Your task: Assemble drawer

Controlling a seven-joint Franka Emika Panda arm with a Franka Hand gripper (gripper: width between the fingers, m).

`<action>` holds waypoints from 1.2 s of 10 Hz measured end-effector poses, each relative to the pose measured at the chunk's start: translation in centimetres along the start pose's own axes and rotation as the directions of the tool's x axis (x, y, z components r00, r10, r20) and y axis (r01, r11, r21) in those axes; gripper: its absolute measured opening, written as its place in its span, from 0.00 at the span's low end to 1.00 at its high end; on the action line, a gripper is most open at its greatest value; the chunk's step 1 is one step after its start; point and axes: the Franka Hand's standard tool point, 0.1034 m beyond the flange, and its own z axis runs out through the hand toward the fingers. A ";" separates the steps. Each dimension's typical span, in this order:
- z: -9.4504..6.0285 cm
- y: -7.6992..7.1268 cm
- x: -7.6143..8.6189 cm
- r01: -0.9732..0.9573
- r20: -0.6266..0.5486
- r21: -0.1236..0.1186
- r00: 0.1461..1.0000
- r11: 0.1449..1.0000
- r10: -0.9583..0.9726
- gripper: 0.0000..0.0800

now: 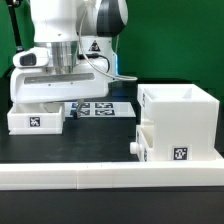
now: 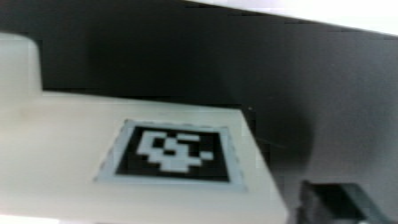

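The drawer's tall white casing (image 1: 186, 122) stands at the exterior view's right, with a small knobbed tray (image 1: 144, 147) at its left side. A second white tray (image 1: 35, 121) with a tag lies at the exterior view's left. My gripper (image 1: 61, 102) hangs low right by this tray's right end. In the wrist view a white tagged face (image 2: 173, 152) fills the lower left of the frame, and one dark fingertip (image 2: 349, 204) stands just off its edge with a thin gap. The other finger is hidden. The jaws look spread wide and hold nothing.
The marker board (image 1: 101, 107) lies flat on the black table between the left tray and the casing. A low white rail (image 1: 100, 176) edges the table's front. The arm's white hand hangs over the left tray.
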 end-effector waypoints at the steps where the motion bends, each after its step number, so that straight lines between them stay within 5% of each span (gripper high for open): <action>1: 0.0 0.0 0.0 0.000 0.000 0.000 1.000 1.000 0.000 0.32; 2: 0.0 0.0 0.0 0.000 0.000 0.000 1.000 1.000 0.000 0.10; 3: 0.0 0.0 0.0 0.001 -0.001 0.000 1.000 1.000 -0.001 0.05; 9: -0.1 -0.2 0.2 0.010 0.004 0.003 1.000 1.000 -0.010 0.05; 12: -2.9 -2.5 2.3 0.167 0.063 0.040 0.983 0.985 -0.170 0.05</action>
